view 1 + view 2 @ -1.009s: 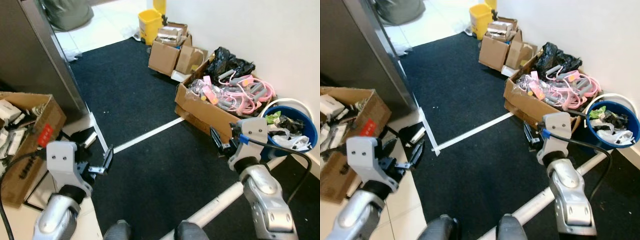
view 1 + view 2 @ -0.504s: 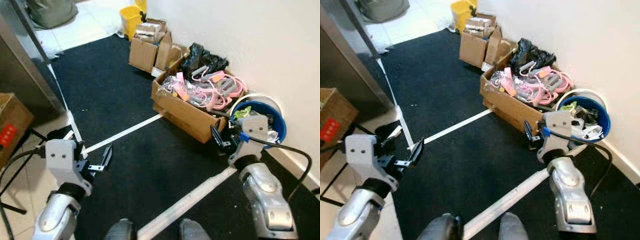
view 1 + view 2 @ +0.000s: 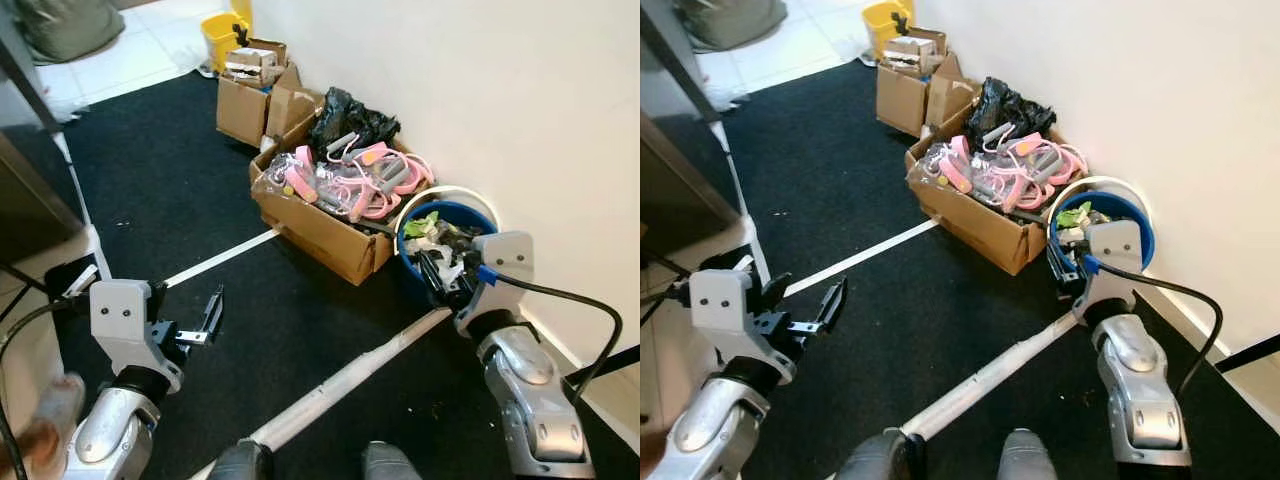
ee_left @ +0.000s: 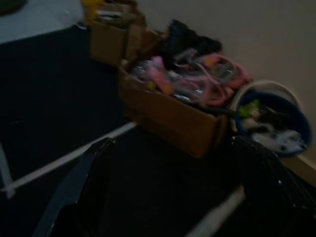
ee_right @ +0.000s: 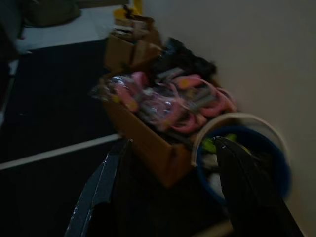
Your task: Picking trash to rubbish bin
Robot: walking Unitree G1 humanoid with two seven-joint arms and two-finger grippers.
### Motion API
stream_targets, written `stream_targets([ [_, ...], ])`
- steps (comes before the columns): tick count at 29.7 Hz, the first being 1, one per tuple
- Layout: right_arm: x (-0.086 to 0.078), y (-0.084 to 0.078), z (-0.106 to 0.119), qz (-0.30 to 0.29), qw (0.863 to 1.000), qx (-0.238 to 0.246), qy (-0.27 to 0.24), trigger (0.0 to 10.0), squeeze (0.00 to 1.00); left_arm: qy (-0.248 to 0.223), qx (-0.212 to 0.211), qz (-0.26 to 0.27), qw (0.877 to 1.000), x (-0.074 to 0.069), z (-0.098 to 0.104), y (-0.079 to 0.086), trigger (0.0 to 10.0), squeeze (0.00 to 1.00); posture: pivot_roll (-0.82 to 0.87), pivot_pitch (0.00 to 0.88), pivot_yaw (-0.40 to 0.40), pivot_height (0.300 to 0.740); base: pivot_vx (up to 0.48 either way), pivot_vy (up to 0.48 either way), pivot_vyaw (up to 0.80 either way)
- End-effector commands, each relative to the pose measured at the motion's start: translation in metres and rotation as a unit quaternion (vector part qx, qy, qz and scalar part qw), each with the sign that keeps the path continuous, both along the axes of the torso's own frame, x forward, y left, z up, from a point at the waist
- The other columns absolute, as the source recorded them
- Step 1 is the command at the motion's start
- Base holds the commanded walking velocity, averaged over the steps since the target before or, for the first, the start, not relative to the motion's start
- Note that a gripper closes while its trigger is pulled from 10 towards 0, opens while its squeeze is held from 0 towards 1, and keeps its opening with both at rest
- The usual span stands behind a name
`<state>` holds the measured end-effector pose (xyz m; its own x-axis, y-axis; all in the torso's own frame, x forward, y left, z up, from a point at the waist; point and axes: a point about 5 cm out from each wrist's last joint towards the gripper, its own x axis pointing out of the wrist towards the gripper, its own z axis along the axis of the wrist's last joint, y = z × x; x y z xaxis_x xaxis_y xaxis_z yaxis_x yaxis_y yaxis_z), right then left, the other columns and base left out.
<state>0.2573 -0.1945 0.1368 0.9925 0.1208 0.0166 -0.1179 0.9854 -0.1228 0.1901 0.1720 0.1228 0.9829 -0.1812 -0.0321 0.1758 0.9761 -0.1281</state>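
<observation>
1. Two grippers are up in front of the robot, both with fingers spread wide and holding nothing: the left gripper [image 3: 208,318] over the black carpet [image 3: 180,190], the right gripper [image 3: 441,277] just beside the blue bin [image 3: 412,275].
2. Trash [image 3: 436,240] already fills that bin against the wall on the right: crumpled white, green and dark scraps.
3. Such scraps look light, soft and crushable; a pinch at a bunched fold should hold.
4. Left of the bin, a cardboard box [image 3: 325,232] holds pink cords.
</observation>
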Motion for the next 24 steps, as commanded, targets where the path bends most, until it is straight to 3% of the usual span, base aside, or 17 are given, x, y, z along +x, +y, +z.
stream_targets([
  [1,-0.0013,0.0016,-0.0019,0.001,1.0,-0.002,0.004,10.0,0.0,-0.003,0.006,0.002,1.0,-0.0002,0.0018,0.0027,10.0,0.0,-0.11,0.103,0.052,0.74,0.0,0.0,0.0],
  [10,-0.0015,0.0013,-0.0023,-0.004,1.0,-0.008,0.007,10.0,0.0,-0.006,-0.002,0.001,1.0,-0.0014,0.0035,0.0034,10.0,0.0,-0.11,0.106,0.054,0.74,0.0,0.0,0.0],
  [24,-0.0005,-0.0022,-0.0052,-0.011,1.0,-0.002,0.021,10.0,0.0,-0.012,-0.015,-0.002,1.0,-0.0027,0.0052,0.0021,10.0,0.0,-0.12,0.106,0.048,0.74,0.0,0.0,-0.8],
])
